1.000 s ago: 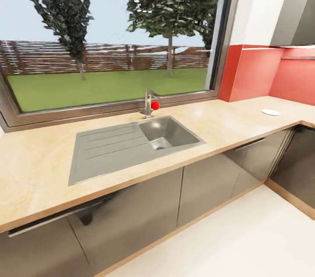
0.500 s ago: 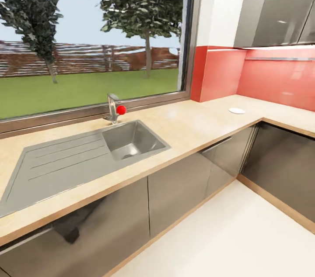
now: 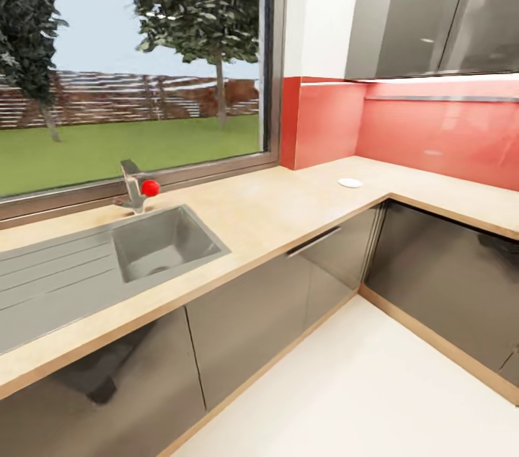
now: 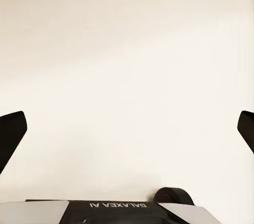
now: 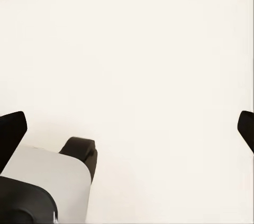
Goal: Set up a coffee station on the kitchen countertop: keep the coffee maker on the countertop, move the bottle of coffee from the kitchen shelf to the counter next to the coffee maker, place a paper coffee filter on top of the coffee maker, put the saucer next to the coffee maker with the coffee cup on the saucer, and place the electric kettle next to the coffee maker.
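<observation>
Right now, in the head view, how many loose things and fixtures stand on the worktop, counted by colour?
White: 1, the saucer near the corner.
Grey metal: 2, the sink and the tap.
Red: 1, the knob on the tap.
Total: 4.

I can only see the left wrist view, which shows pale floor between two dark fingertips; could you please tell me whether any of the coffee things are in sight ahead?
Observer: Yes. In the head view the saucer lies flat on the worktop, near the corner by the red backsplash.
Operator: Thank you. Is anything sitting on it?
Observer: No, its top is bare, and it lies well to the right of the sink.
Operator: And how is the right gripper?
Observer: The right gripper is open and empty, hanging over pale floor.
</observation>
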